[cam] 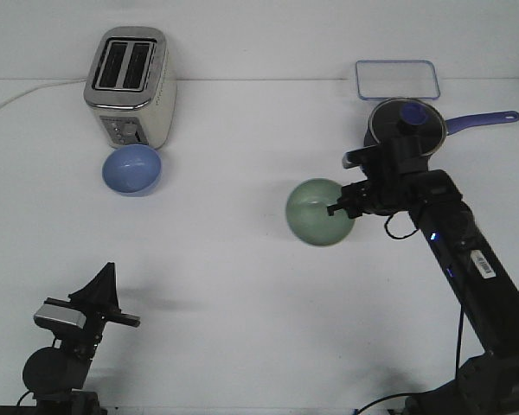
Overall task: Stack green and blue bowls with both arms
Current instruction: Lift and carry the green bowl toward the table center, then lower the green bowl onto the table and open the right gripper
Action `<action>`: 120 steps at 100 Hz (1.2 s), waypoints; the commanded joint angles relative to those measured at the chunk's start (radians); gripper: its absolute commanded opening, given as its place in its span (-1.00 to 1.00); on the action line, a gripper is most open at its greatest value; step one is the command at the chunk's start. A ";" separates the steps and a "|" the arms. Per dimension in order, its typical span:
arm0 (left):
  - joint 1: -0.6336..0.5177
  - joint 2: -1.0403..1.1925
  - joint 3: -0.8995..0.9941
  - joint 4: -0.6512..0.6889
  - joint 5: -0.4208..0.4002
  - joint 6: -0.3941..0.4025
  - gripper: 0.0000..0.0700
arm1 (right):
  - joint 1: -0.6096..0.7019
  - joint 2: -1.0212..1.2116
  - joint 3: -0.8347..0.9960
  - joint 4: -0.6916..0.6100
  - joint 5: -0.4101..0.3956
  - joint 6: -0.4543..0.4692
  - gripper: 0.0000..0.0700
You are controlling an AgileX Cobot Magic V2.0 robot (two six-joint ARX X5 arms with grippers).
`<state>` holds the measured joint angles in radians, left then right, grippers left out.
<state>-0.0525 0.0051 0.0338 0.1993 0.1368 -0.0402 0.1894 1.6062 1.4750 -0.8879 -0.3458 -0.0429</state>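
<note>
- The white table (242,294) runs from a far edge behind the toaster (130,86) down to the near edge, where both arm bases sit.
- A wide bare stretch of tabletop lies between the two bowls and in front of them; nothing stands in the middle of the surface.
- The blue bowl (132,169) rests on the table at far left, upright with its opening facing up, just in front of the toaster and touching or almost touching its lower front.
- A white cord (17,99) trails from the toaster toward the left edge.
- The green bowl (316,212) is right of centre, well apart from the blue one, its opening turned up and toward the camera; whether it rests on the table or is lifted cannot be told.
- The right gripper (344,207) reaches in from the right, its jaws clamped over the green bowl's right rim.
- Close behind that arm stands a dark saucepan (406,125) with a glass lid, its blue handle (484,119) pointing right; farther back lies a clear rectangular container lid (397,79).
- The left gripper (104,290) sits low at near left, well away from both bowls, pointing upward; its jaws are together.
</note>
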 commanded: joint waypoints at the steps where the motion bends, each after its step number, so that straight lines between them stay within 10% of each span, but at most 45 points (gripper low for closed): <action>1: 0.001 -0.002 -0.020 0.011 0.002 0.002 -0.97 | 0.049 0.034 0.016 0.029 0.010 0.034 -1.00; 46: 0.001 -0.002 -0.020 0.011 0.002 0.002 -0.97 | 0.288 0.174 0.016 0.066 0.030 0.080 -1.00; 120: 0.001 -0.002 -0.020 0.011 0.002 0.002 -0.97 | 0.287 0.294 0.009 0.124 0.032 0.080 -1.00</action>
<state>-0.0528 0.0055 0.0338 0.1993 0.1368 -0.0402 0.4728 1.8648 1.4742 -0.7692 -0.3115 0.0307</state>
